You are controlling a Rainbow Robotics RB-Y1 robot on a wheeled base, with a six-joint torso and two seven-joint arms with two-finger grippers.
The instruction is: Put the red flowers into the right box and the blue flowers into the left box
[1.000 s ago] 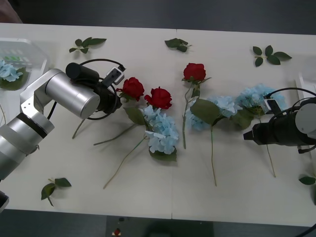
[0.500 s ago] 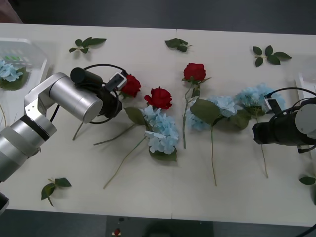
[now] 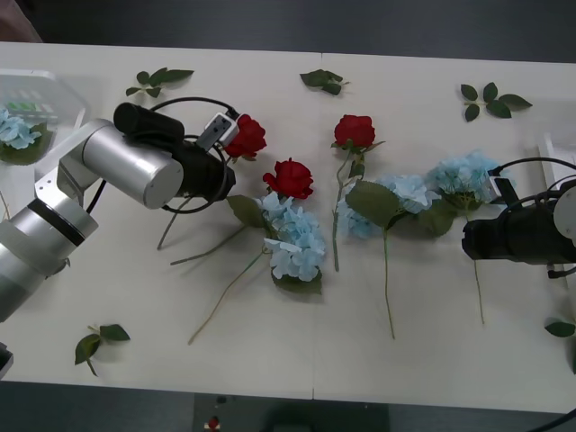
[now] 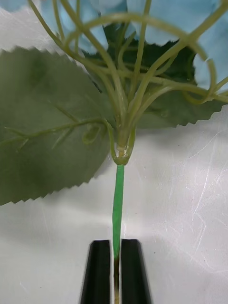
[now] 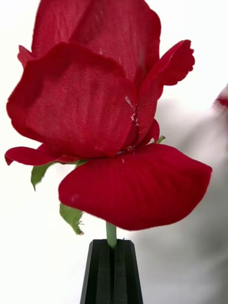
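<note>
Rose [image 5: 104, 123] lifted since earlier — deep red bloom, thin green stem.

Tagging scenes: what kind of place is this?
Probably a lab test bench: a plain white table strewn with artificial red roses and pale blue hydrangea clusters, a translucent white plastic bin at its corner.

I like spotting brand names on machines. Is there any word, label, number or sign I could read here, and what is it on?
None can be read.
The small pale block on the left arm's wrist, by the held red rose, shows no legible marking.
The right arm's black wrist housing bears no visible text.
</note>
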